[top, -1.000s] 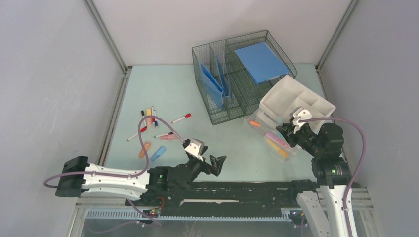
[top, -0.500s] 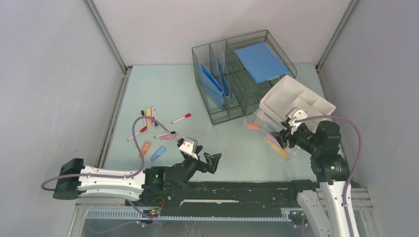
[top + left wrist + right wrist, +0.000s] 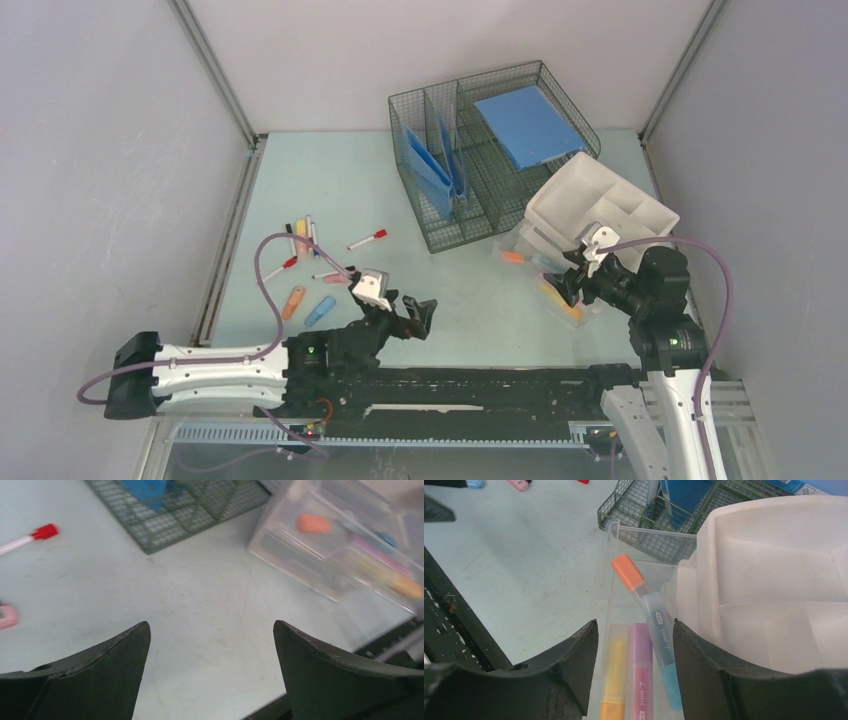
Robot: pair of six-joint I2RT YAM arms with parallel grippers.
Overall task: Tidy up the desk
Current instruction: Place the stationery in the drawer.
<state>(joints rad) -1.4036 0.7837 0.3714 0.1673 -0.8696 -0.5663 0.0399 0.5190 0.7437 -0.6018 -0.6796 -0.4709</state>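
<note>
On the pale mint-green counter (image 3: 330, 180), a stubby blue highlighter (image 3: 320, 311) lies diagonally, left of the nearer, wide-spread, empty left end effector (image 3: 408, 316).

The left arm (image 3: 220, 365) lies stretched low, and the left end effector (image 3: 210, 630) gapes wide, empty. The right arm (image 3: 672, 340) stands bent, the right end effector (image 3: 634, 625) tilted downward, jaws parted, gripping nothing.

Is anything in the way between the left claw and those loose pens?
Nothing solid. The left gripper hangs open above the desk; only bare tabletop and its own looping cable lie between it and the pens.
</note>
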